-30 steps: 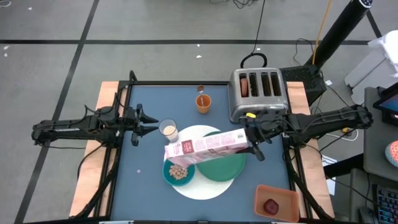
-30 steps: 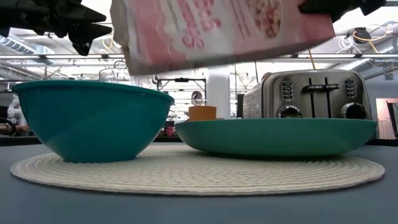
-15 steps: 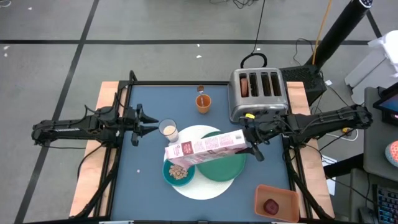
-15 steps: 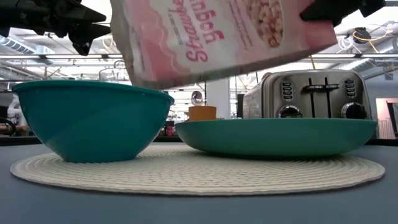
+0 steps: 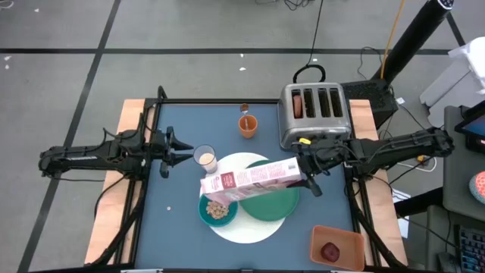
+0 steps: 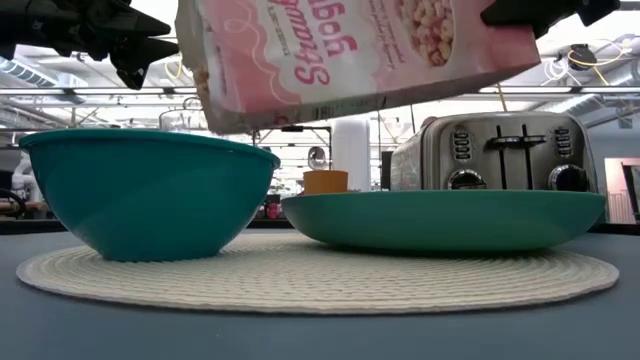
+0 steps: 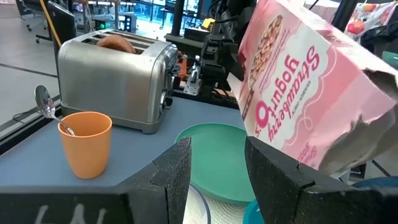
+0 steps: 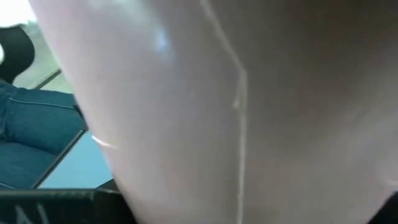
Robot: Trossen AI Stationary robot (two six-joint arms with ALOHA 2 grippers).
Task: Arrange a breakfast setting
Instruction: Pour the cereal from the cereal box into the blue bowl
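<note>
Gripping pink cereal box (image 5: 248, 180) | right hand (image 5: 307, 168) | tilted over teal bowl (image 5: 218, 209)

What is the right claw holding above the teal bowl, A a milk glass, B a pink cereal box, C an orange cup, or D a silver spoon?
B: the right claw grips one end of the pink cereal box, tipped over the teal bowl, which has cereal in it.

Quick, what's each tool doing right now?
Left tool: open, empty, beside the milk glass.
Right tool: shut on the pink cereal box, tipped over the teal bowl.
</note>
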